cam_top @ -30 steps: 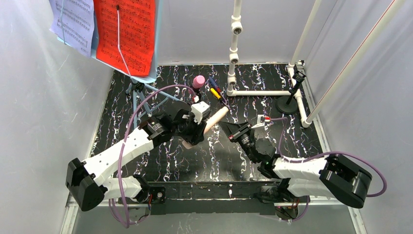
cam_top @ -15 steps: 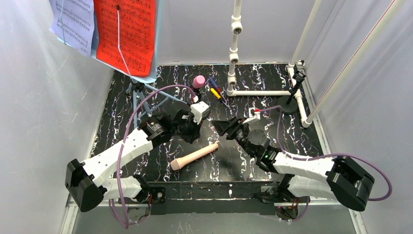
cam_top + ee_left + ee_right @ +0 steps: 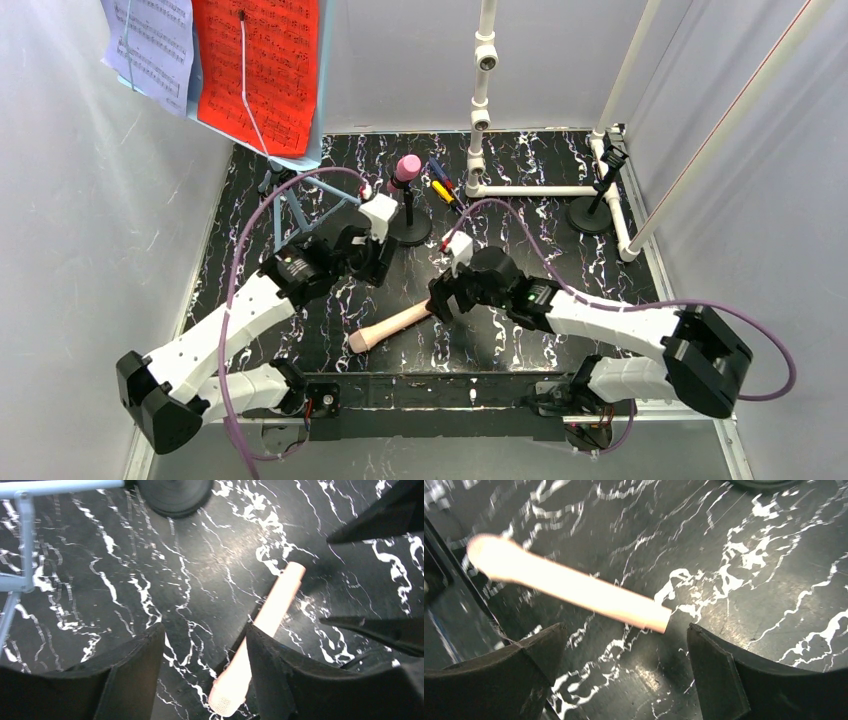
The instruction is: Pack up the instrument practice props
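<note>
A beige toy microphone (image 3: 392, 326) lies flat on the black marbled table, held by nothing. My right gripper (image 3: 438, 300) hovers open over its handle end (image 3: 659, 619). My left gripper (image 3: 378, 268) is open just behind it; in the left wrist view the microphone's head (image 3: 227, 700) shows on the table by the right finger. A pink microphone (image 3: 407, 167) stands in a black round-based holder (image 3: 411, 236). A second holder (image 3: 590, 213) stands at the right. The pale-blue music rack (image 3: 322, 100) carries a red page (image 3: 255, 70) and a lavender page (image 3: 150, 40).
The rack's tripod legs (image 3: 285, 205) stand at the back left. A white PVC pipe frame (image 3: 480, 110) runs along the back and right. A yellow and blue tool (image 3: 443, 192) lies beside the pink microphone's holder. White walls close in on both sides.
The beige microphone, up between both grippers a second ago, dropped onto the table. The right arm swung left over it and opened. The left arm pulled back to the left.
</note>
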Controlling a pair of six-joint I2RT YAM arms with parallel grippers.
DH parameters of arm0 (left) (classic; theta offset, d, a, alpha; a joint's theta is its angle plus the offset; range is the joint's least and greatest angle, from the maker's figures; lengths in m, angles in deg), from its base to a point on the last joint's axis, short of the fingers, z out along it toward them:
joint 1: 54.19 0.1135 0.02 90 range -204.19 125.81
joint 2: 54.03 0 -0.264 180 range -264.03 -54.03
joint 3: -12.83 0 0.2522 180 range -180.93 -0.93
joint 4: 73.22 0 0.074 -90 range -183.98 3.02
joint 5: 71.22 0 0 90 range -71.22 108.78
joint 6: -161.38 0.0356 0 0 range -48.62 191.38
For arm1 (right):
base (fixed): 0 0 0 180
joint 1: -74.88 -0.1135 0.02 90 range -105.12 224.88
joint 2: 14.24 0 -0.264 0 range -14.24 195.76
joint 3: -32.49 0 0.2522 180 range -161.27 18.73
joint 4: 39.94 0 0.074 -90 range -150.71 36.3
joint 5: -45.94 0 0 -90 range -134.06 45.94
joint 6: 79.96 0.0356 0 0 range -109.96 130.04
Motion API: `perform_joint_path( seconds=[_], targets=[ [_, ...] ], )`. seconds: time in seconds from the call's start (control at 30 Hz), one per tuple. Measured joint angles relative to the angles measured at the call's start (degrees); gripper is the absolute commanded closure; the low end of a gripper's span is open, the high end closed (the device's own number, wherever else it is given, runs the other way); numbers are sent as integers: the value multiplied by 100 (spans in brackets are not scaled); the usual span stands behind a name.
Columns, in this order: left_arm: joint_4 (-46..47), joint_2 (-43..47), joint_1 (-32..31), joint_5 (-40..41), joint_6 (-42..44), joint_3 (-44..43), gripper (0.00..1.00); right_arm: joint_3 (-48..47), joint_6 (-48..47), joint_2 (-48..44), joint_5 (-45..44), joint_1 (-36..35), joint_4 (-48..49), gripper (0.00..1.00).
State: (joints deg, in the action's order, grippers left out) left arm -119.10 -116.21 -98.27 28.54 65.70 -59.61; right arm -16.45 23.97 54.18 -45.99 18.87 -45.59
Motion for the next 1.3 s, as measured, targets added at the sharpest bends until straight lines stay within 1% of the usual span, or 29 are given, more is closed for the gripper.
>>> perform_joint_path(
  seconds=[0.13, 0.27, 0.5, 0.67, 0.87, 0.93, 1.07, 1.17, 1.3],
  targets=[
    [-4, 376, 160, 337, -48, 2, 35, -404, -870, 623, 426, -157, -603, 3],
    [101, 831, 363, 577, -131, 50, 33, -1036, -1790, 1290, 514, -614, -1095, 5],
    [356, 1593, 841, 870, -299, 348, 30, -2103, -3261, 2354, 107, -1412, -1668, 9],
    [483, 1954, 1045, 960, -367, 463, 30, -2669, -4017, 2951, -184, -1593, -2074, 13],
    [535, 2076, 1189, 981, -398, 470, 30, -3176, -4662, 3591, -391, -1617, -2516, 18],
    [540, 2079, 1228, 979, -400, 470, 30, -3359, -4850, 3744, -404, -1620, -2697, 23],
    [553, 2098, 1285, 975, -400, 474, 30, -3860, -5189, 4068, -498, -1639, -3064, 37],
    [555, 2135, 1298, 973, -400, 474, 30, -4076, -5396, 4269, -643, -1641, -3257, 55],
    [555, 2179, 1318, 968, -398, 474, 30, -4083, -5622, 4273, -999, -1668, -3460, 73]
  ],
)
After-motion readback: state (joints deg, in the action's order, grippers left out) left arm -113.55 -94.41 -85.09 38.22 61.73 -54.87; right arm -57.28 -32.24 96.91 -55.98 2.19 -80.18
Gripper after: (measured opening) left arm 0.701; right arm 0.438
